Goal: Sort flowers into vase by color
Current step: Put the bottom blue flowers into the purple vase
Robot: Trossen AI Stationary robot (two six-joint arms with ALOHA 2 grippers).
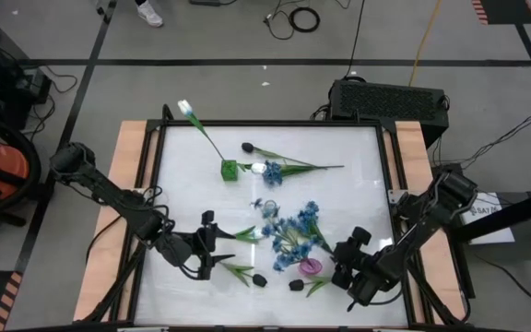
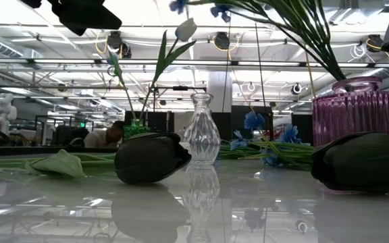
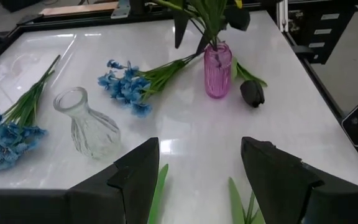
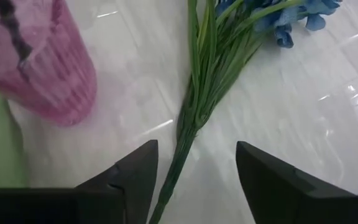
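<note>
A pink vase (image 1: 310, 267) (image 3: 218, 70) holds a spray of blue blooms (image 1: 307, 214). Another blue spray (image 4: 229, 37) lies on the table beside it. My right gripper (image 1: 344, 263) (image 4: 194, 180) is open, low over that spray's stem end (image 4: 178, 158), one finger on either side of it. My left gripper (image 1: 206, 243) (image 3: 197, 180) is open beside the leafy stem (image 1: 240, 270) of a black tulip bud (image 1: 259, 278). A second black bud (image 1: 296, 285) (image 3: 252, 93) lies by the pink vase. A clear glass vase (image 1: 269, 208) (image 3: 89, 127) stands empty.
At the far side a small green vase (image 1: 230, 169) holds one white tulip (image 1: 184, 108). Next to it lie a black tulip (image 1: 247, 147), a white tulip (image 1: 258, 168) and a blue spray (image 1: 273, 172).
</note>
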